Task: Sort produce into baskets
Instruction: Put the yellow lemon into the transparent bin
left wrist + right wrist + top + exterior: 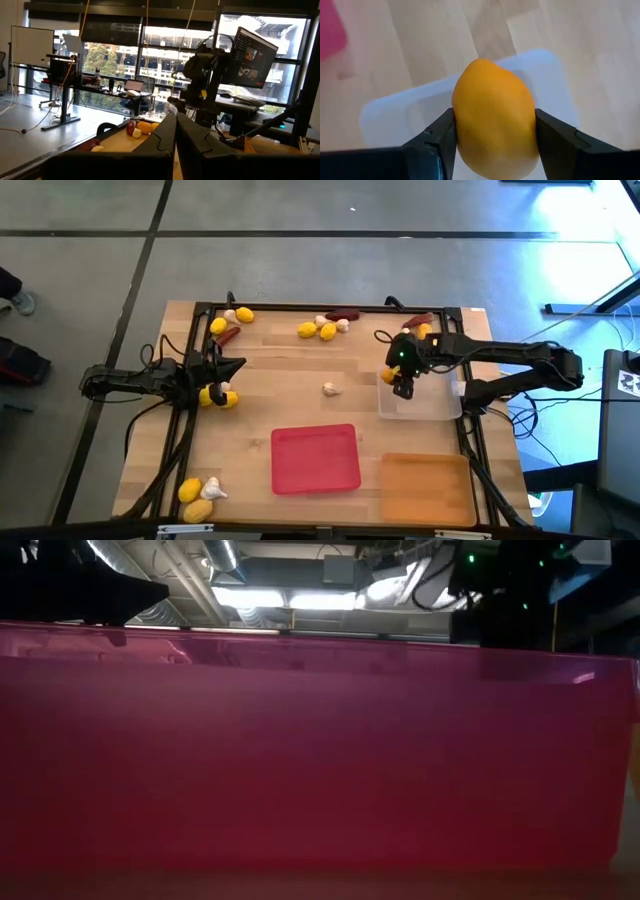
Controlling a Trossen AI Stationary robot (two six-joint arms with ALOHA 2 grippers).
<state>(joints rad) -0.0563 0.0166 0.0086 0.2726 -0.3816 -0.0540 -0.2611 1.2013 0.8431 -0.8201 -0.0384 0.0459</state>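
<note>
- At the left edge of the wooden surface point(300, 385), the left gripper point(238, 365) waits with its fingers pressed fully together, holding nothing. A lemon point(210, 395) and a garlic bulb point(228, 390) lie just near of it.
- More produce lies scattered: lemons, garlic and dark red chilis point(228, 335) along the far edge, a lone garlic bulb mid-surface, and a small cluster at the near left corner.
- The red tray point(315, 458) sits near centre, with the orange tray point(425, 485) to its right.
- On the right, the right gripper point(402, 385) hovers over the clear tray point(425, 405), its fingers partly open and clamped on the two sides of a yellow-orange lemon point(494, 120).
- The lemon looks light, firm and smooth-skinned. Its rounded sides could likely slip, so a hold across the widest middle, as here, seems soundest.
- The right wrist view alone shows the hold clearly: both fingers point(437, 132) touch the lemon, with the clear tray directly beneath it.
- The high view alone shows the whole layout and all three trays.
- The low view is almost wholly filled by the red tray's wall point(320, 760).
- The left wrist view looks across the surface to the right arm, with far-edge produce in between.
</note>
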